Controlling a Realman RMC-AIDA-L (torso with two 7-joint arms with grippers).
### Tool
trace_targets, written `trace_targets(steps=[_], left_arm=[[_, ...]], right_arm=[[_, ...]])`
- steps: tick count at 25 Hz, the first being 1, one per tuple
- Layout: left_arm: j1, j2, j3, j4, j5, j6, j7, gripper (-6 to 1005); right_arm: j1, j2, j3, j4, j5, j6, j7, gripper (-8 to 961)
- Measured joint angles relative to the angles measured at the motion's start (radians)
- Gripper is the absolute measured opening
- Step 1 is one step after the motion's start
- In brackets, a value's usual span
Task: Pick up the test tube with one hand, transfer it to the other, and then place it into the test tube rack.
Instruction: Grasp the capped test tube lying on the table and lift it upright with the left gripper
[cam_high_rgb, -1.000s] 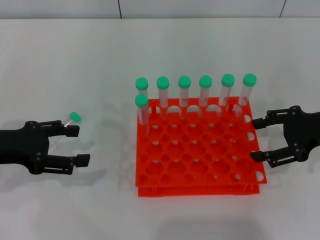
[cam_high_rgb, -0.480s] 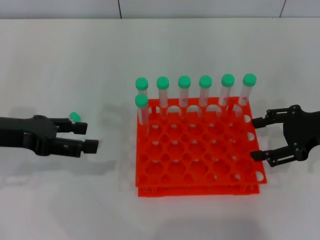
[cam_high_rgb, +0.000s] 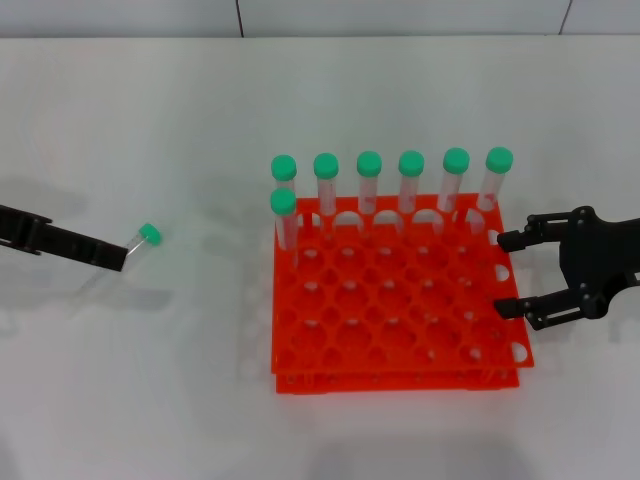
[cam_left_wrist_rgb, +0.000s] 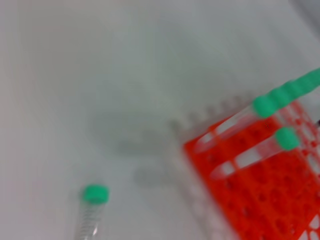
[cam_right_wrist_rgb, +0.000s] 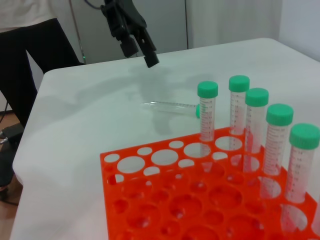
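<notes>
Since a second ago, left gripper (cam_high_rgb: 118, 255) turned edge-on and still above the table (cam_high_rgb: 150, 400), now seen as a thin dark bar ending just beside the test tube (cam_high_rgb: 143, 238); jaws cannot be told apart in the head view, so open or clenched cannot be said. From the right wrist view, same gripper (cam_right_wrist_rgb: 150, 59) hanging above the tube (cam_right_wrist_rgb: 172, 106), clear of it, tips pointing down

Tube lying on its side on the table, green cap toward the test tube rack (cam_high_rgb: 395, 300), well apart from the rack's left edge. Left wrist view showing the tube (cam_left_wrist_rgb: 92, 210) flat on the white surface, rack (cam_left_wrist_rgb: 265, 190) off to one side. Nothing gripped yet

Right gripper (cam_high_rgb: 520, 272) parked at the rack's right edge, jaws spread wide, holding nothing, shifted only slightly since before

Seven green-capped tubes (cam_high_rgb: 369, 180) standing upright in the rack: six along the far row, one more in the second row at the left end. Plenty of free holes left

Judged from this: pick-up still pending, approach being re-aimed from above rather than from the side. Next needed: descent over the tube's body, a firm close on it, then lift and handover to the waiting right gripper. Risk: round tube rolling away at first touch
</notes>
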Motion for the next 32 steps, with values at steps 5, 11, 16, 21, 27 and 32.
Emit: trace_targets(steps=[5,11,16,21,27,32], left_arm=[[-0.073,-0.005,0.023,0.008,0.204,0.005,-0.062,832],[-0.109,-0.045,0.128,0.005,0.338,-0.051,-0.109,823],[-0.112,-0.056,0.191,-0.001,0.368,-0.111,-0.128,816],[-0.111,-0.061,0.212,-0.021,0.380,-0.154,-0.127,809],[-0.113,-0.062,0.246,-0.077,0.382,-0.208,-0.118,801],[-0.115,-0.065,0.263,-0.103,0.396,-0.242,-0.115,794]], right_arm=[[-0.004,0.011,0.000,-0.010,-0.006,0.011,-0.004,813],[-0.007,0.014,0.000,-0.018,-0.007,0.019,-0.005,813],[-0.010,0.020,-0.001,-0.018,-0.008,0.021,-0.005,813],[-0.011,0.022,0.000,-0.016,-0.009,0.024,-0.005,813],[-0.011,0.025,-0.002,-0.013,-0.009,0.030,-0.005,813],[-0.011,0.028,-0.006,-0.011,-0.009,0.036,-0.005,814]])
